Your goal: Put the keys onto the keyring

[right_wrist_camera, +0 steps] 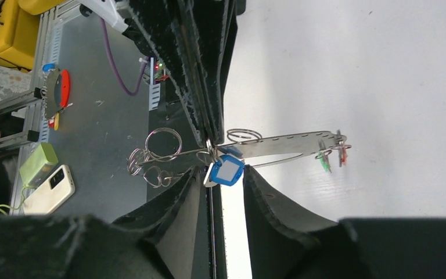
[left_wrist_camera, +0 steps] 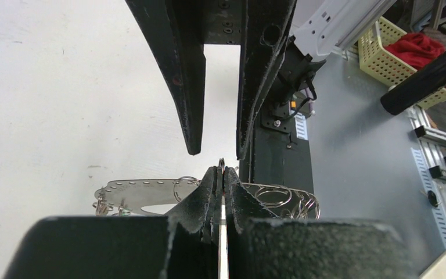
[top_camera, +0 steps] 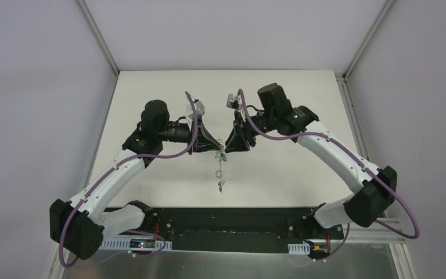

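firmly, keyring (left_wrist_camera: 221, 162) pinched edge-on between left gripper's (left_wrist_camera: 221, 172) fingertips (left_wrist_camera: 213, 179)

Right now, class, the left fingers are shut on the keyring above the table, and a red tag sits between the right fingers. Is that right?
Not quite. The tag between the right fingers is blue, not red; the right wrist view shows it. The rest holds: the left fingers are shut on the keyring above the table.
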You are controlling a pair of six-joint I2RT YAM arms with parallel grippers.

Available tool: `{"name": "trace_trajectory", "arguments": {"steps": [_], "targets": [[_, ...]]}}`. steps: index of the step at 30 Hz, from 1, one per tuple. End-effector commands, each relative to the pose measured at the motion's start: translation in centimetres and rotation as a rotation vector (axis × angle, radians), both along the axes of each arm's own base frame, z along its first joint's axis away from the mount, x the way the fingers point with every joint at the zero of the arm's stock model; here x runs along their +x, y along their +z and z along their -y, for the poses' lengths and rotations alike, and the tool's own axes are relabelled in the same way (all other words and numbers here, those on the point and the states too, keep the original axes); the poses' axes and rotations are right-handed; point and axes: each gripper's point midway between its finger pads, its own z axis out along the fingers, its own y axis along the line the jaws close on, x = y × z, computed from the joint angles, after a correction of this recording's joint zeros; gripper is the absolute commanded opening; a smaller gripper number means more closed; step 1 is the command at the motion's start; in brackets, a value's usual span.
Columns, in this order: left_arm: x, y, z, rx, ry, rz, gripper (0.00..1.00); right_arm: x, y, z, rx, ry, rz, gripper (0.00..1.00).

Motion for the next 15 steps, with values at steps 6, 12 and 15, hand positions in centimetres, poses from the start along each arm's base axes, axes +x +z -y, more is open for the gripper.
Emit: {"name": "trace_trajectory", "arguments": {"steps": [6,12,15], "targets": [[-0.7,4.7,0.4,-0.169,-0.034,0.033,0.0,-2.2,2.3,0.4,0.111,0.108,0.015,0.38],[-0.4,5.2,0.4,-0.199,-0.022,0.029,0.0,-2.3,1.8,0.3,0.109,0.114,0.004,0.33],[-0.3,5.4,0.4,-0.212,-0.015,0.024,0.0,-2.2,1.7,0.2,0.109,0.112,0.0,0.25]]}}
